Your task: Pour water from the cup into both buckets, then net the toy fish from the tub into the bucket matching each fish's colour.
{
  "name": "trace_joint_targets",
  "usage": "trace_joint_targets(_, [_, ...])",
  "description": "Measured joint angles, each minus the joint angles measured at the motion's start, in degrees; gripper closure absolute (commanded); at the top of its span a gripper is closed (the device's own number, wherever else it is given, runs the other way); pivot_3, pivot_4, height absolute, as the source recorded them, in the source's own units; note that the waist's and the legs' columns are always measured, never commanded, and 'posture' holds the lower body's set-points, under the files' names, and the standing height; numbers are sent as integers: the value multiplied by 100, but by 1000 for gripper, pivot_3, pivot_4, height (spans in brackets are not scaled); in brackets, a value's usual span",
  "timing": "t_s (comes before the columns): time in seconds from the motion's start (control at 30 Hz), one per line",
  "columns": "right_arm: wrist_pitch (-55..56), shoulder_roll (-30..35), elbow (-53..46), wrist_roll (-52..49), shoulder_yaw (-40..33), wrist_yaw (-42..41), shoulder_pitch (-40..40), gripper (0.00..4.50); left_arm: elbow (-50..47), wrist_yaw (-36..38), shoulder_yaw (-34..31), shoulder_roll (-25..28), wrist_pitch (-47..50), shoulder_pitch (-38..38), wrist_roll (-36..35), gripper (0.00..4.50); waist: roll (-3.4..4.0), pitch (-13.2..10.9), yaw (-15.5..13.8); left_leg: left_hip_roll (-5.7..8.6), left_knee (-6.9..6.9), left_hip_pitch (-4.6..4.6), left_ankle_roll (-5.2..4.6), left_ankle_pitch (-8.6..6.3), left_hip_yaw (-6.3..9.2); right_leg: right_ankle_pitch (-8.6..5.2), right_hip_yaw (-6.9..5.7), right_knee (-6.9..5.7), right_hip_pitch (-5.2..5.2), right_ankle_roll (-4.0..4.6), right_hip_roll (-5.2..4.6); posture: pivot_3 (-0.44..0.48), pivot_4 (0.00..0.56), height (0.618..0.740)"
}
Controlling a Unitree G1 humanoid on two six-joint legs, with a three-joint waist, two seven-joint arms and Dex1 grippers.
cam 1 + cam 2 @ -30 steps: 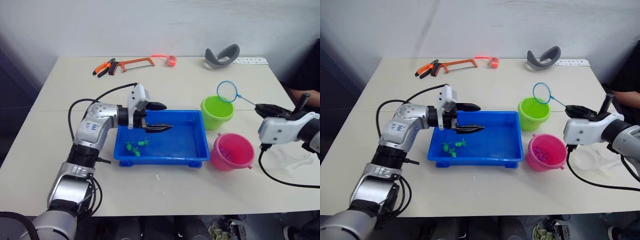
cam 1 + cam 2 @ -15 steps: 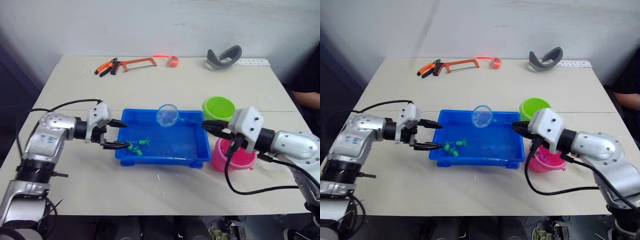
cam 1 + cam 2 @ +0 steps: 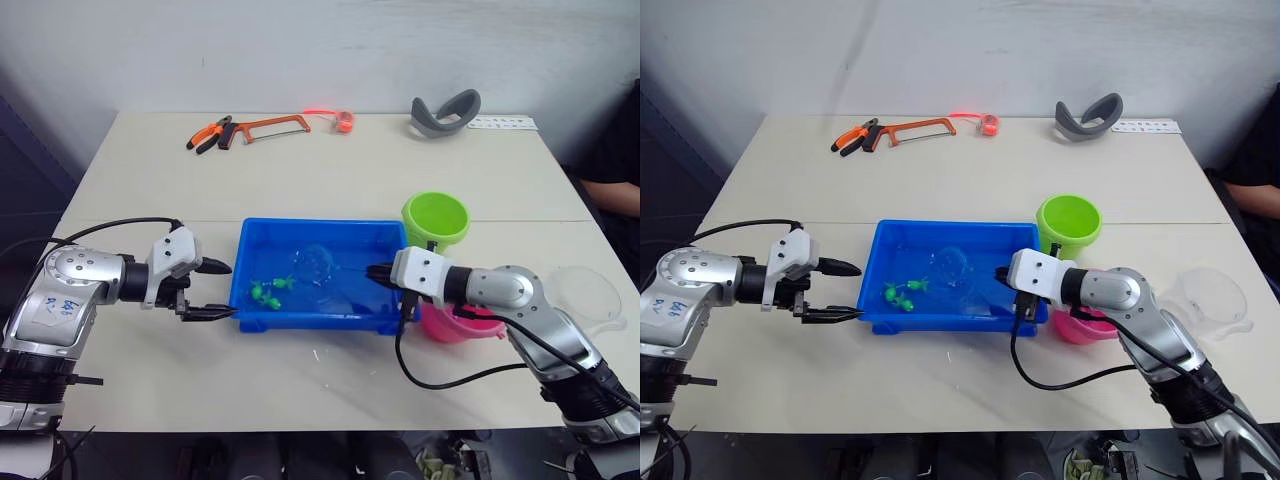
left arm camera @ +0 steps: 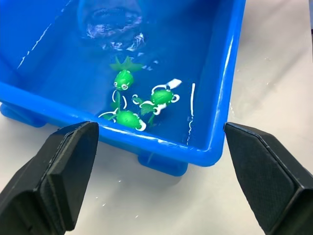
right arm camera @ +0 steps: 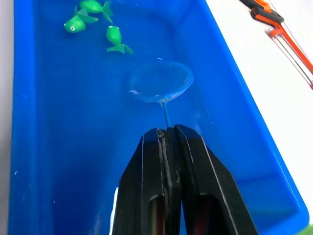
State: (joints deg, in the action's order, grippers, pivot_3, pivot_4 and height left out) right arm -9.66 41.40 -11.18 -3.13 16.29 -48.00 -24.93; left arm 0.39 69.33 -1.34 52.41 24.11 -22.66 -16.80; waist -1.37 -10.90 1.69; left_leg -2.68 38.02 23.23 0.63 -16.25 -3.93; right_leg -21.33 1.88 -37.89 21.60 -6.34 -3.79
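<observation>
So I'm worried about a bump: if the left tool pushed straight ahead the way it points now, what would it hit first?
Most likely the tub: its near outer wall lies straight ahead between the open fingers of the left tool. The green fish sit just beyond that wall, inside. How big the gap to the wall is, is hard to judge.

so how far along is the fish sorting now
Looks done: the cup sits set aside on the table, and the pink bucket seems to hold pink fish. In hand: the right claw holds the net dipped in the tub. Left: three green fish for the green bucket.
</observation>
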Motion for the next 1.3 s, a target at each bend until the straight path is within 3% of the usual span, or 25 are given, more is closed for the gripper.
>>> trace_joint_targets(0.23, [64,122,-106,74,-274,-185,-16,4500,-78,-75,-27,3,30,91,-2,63,0,0,-9,1,0,0,0,-1,0,0,-1,0,-1,0,-8,0,150,740])
trace_joint_targets(0.37, [-317,133,-492,-329,-791,-219,45,4500,-182,-97,-40,3,30,155,-13,63,0,0,-5,-2,-1,0,1,-2,1,0,-1,-1,-2,0,-6,0,150,740])
trace_joint_targets(0.5, [-555,39,-799,-738,-842,-414,92,4500,-185,-112,-39,0,29,156,-39,63,0,0,14,-5,-3,-2,-2,-5,0,0,1,-1,-1,1,-1,0,150,740])
trace_joint_targets(0.7, [-367,-217,-791,-498,-332,-476,-14,4500,-174,-109,-34,-16,16,155,-41,63,0,0,11,-3,-2,-2,-3,-5,-1,0,1,-1,0,1,-2,0,150,740])
trace_joint_targets(1.0, [755,-537,138,378,314,-517,-454,4500,-160,-90,-42,11,-4,238,-43,63,0,0,12,-1,-2,-2,2,-3,-4,0,1,0,1,1,-1,0,150,740])
trace_joint_targets(1.3, [1689,-593,723,882,497,-559,-520,4500,-165,-94,-87,18,-2,314,-57,63,0,0,12,-2,-1,-2,4,-2,-4,0,0,-2,1,1,-2,0,150,740])
